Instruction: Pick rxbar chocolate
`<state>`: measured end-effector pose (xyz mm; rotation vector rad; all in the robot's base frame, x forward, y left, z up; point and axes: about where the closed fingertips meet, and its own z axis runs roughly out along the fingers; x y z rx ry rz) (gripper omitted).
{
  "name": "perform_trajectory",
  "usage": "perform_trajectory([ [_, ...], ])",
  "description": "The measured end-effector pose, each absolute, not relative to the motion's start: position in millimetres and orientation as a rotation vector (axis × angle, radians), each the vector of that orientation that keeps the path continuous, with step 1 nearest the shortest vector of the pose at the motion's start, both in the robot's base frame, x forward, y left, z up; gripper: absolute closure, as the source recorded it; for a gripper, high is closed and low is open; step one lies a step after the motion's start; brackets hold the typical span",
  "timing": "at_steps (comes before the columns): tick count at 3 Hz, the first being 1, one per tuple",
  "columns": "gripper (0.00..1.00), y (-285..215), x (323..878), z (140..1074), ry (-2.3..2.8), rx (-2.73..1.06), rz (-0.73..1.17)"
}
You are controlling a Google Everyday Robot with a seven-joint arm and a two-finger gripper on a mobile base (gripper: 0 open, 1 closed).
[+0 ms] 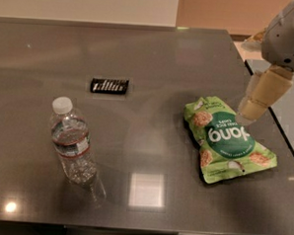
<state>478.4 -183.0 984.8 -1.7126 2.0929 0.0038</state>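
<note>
A dark grey, glossy table (164, 66) fills nearly the whole view. Its far edge meets a pale wall, its right edge slants down toward the near right corner, and its near edge runs along the bottom. The robot's white arm comes in from the upper right, over that slanting edge. Its beige gripper (247, 114) hangs low just beside the top right corner of a green snack pouch (227, 141); it is spread wide open. The pouch lies flat on the right side. A clear water bottle (71, 142) with a white cap stands upright near the left front. The rxbar chocolate (109, 85) lies flat left of centre, behind the bottle and well apart from everything, with bare tabletop all around it. It is a small black rectangle with a row of white lettering.
</note>
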Motion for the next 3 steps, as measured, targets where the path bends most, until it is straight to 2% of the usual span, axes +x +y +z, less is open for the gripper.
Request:
perform_trajectory([
  [3, 0.00, -111, 536, 965, 1.960, -1.723, 0.172],
])
